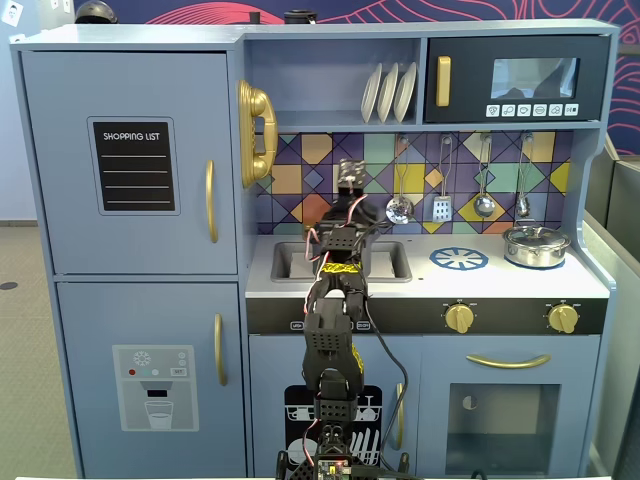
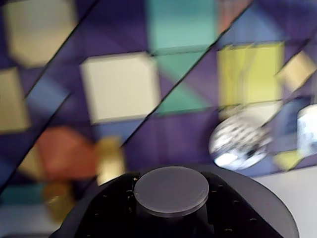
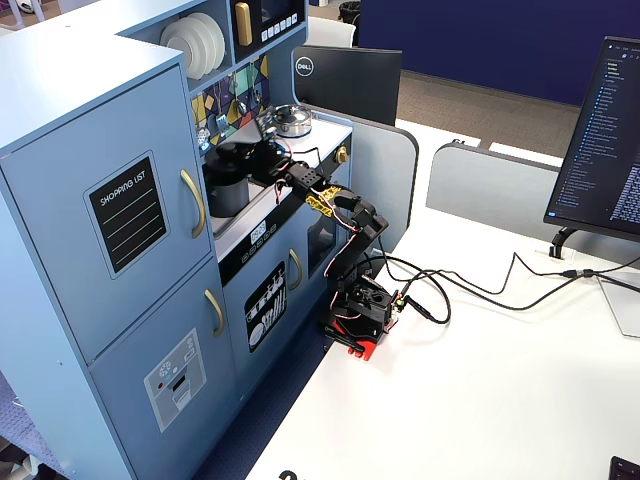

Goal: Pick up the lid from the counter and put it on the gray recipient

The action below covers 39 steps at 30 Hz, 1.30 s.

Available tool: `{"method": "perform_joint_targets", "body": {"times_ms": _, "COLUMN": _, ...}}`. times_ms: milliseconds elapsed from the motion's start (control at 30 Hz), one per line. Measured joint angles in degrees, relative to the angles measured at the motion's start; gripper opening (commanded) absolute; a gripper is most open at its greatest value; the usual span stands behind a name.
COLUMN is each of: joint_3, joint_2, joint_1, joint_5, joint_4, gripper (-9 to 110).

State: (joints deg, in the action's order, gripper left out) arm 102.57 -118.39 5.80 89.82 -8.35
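In the wrist view my gripper (image 2: 171, 201) is shut on the round knob (image 2: 171, 191) of the dark-gray lid (image 2: 270, 208). The black jaws stand on either side of the knob. The blurred tiled back wall fills the background. In a fixed view from the side, the lid (image 3: 238, 155) hangs level just over the gray pot (image 3: 226, 195), which stands at the sink end of the counter. I cannot tell whether lid and pot touch. My gripper (image 3: 258, 160) reaches in from the right. In a fixed view from the front, my gripper (image 1: 342, 215) is over the sink and the arm hides the pot.
A shiny silver pot with its lid (image 1: 536, 245) stands at the counter's right end, and it also shows in the side fixed view (image 3: 291, 120). A blue-white burner circle (image 1: 459, 259) lies beside the sink (image 1: 288, 262). Utensils (image 1: 400, 208) hang on the back wall.
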Motion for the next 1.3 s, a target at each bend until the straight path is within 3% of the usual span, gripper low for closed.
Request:
{"method": "perform_joint_targets", "body": {"times_ms": 467, "joint_3": 3.0, "joint_2": 0.0, "joint_1": -4.5, "joint_5": 0.7, "joint_4": 0.2, "gripper": 0}}
{"method": "perform_joint_targets", "body": {"times_ms": 1300, "joint_3": 5.1, "joint_2": -0.1, "joint_1": -1.4, "joint_5": 3.1, "joint_4": 3.3, "gripper": 0}}
